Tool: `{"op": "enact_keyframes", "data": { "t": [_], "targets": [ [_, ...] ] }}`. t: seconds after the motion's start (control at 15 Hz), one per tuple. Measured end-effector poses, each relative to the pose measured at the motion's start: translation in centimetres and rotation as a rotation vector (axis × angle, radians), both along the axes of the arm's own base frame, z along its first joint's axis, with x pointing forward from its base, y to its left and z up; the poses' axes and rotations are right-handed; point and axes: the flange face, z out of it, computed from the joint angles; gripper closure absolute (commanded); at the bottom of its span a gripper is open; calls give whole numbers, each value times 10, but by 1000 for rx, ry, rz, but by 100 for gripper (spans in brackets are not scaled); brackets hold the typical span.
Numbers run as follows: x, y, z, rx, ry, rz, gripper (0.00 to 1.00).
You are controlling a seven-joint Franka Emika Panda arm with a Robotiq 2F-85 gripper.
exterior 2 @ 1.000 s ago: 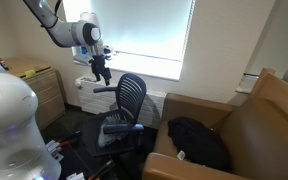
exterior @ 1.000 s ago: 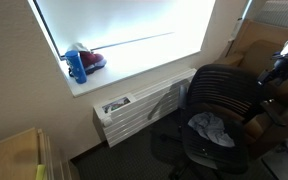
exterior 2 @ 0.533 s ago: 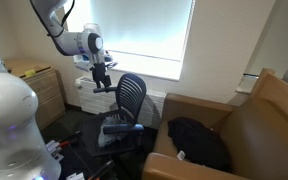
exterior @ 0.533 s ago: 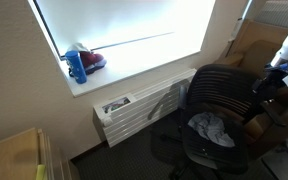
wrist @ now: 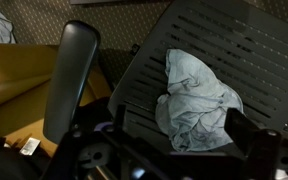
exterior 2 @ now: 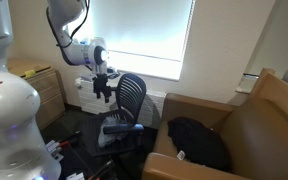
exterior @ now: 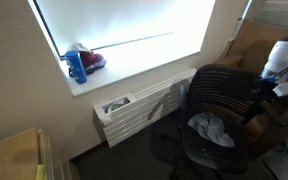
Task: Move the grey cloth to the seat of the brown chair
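Wrist view looks down on the crumpled grey cloth (wrist: 199, 100), which lies on the black slatted seat of the office chair (wrist: 244, 45). The cloth's long axis runs roughly from 11 o'clock to 5 o'clock. Its narrower end points toward 11 and its wider, bunched end sits toward 5. A black padded armrest (wrist: 72, 75) stands at 9 o'clock from the cloth, apart from it.

In an exterior view the Robotiq gripper (exterior 2: 104, 88) hangs above the office chair, near the top of its backrest, pointing down. In the wrist view its dark fingers (wrist: 252, 138) frame the bottom edge, spread wide with nothing held between them. They are clear of the cloth.

In an exterior view the brown leather chair (exterior 2: 259, 125) stands at 3 o'clock from the office chair, right beside it. A black garment (exterior 2: 199, 140) lies on its seat. In an exterior view the cloth is a pale heap on the seat, at 6 o'clock from the backrest.
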Motion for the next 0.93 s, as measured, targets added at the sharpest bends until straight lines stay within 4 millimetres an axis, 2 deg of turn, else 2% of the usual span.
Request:
{"op": "enact_keyframes", "data": {
  "t": [0.27,0.73,0.93],
  "targets": [
    [11,12,-37,-30,30,34,0],
    [21,14,-44,-19,-7,3,0],
    [26,17,-67,-12,-71,-10,0]
  ]
}}
